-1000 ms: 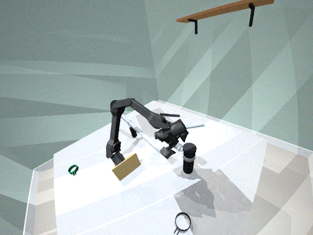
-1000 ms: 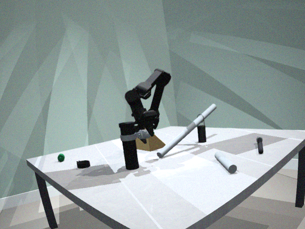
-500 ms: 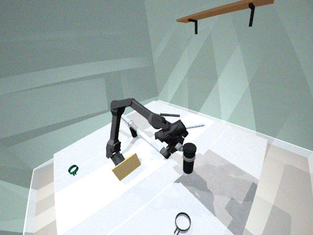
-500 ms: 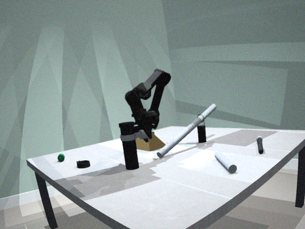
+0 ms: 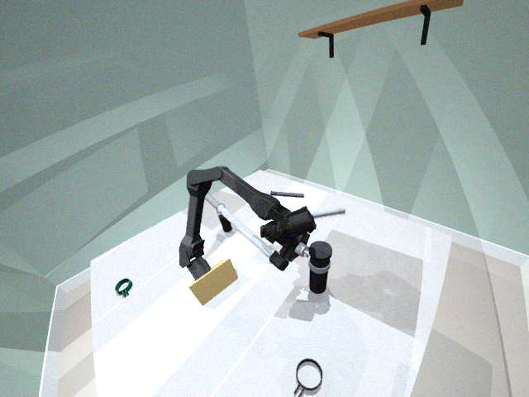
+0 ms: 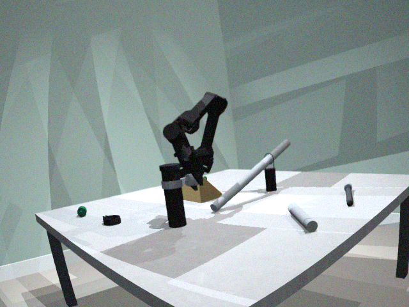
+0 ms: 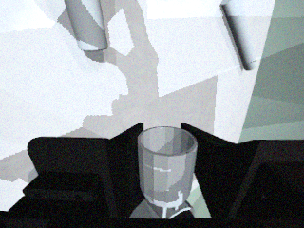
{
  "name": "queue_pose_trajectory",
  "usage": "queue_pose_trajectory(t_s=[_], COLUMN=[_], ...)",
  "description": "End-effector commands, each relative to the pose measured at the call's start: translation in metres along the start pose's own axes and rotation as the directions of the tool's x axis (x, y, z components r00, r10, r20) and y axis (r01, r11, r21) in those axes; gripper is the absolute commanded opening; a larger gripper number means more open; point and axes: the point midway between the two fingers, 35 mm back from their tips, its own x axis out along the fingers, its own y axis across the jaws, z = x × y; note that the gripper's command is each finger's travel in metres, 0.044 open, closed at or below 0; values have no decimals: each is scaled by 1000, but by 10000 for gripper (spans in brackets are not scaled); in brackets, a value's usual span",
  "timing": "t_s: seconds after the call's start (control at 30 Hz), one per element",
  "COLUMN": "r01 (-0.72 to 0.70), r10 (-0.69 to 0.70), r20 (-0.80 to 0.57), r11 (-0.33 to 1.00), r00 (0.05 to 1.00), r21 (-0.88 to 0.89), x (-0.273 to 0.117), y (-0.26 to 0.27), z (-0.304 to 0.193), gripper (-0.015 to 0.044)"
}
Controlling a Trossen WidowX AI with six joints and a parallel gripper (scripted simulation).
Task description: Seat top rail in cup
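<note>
The rail-end cup point(image 5: 302, 249) point(image 6: 189, 180) point(image 7: 167, 166) hangs on the grey brace band point(image 5: 318, 269) point(image 6: 171, 184), high on the big black post point(image 5: 317, 283) point(image 6: 176, 208), just below its cap. My gripper point(image 5: 293, 252) point(image 6: 195, 183) point(image 7: 161, 126) is shut on the cup, one finger on each side, and its mouth shows open and empty in the wrist view. The grey rail point(image 5: 241, 226) point(image 6: 250, 175) runs through the loop cap on the small post point(image 5: 224, 222) point(image 6: 270, 180) and slopes down. Its lower end lies low near the table, outside the cup, with a gap; the arm hides it in the top view.
A yellow wedge block point(image 5: 213, 282) point(image 6: 202, 191) stands by the arm's base. A loose grey pipe point(image 5: 329, 212) point(image 6: 302, 217) and a dark rod point(image 5: 287, 194) point(image 6: 349, 194) lie beyond the rail. A green clamp ring point(image 5: 118, 285) and a black ring clamp point(image 6: 111, 220) lie on the table.
</note>
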Motion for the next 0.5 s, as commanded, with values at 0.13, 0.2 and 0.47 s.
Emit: queue_pose_trajectory(t_s=[0.13, 0.2, 0.47], r01=[3, 4, 6], r10=[-2, -2, 0], r20=[27, 35, 62], r11=[999, 998, 995], r00=[1000, 999, 998], r21=[-43, -57, -104], x=[-3, -3, -6], y=[3, 5, 9], z=[0, 0, -1], gripper=[0, 0, 0])
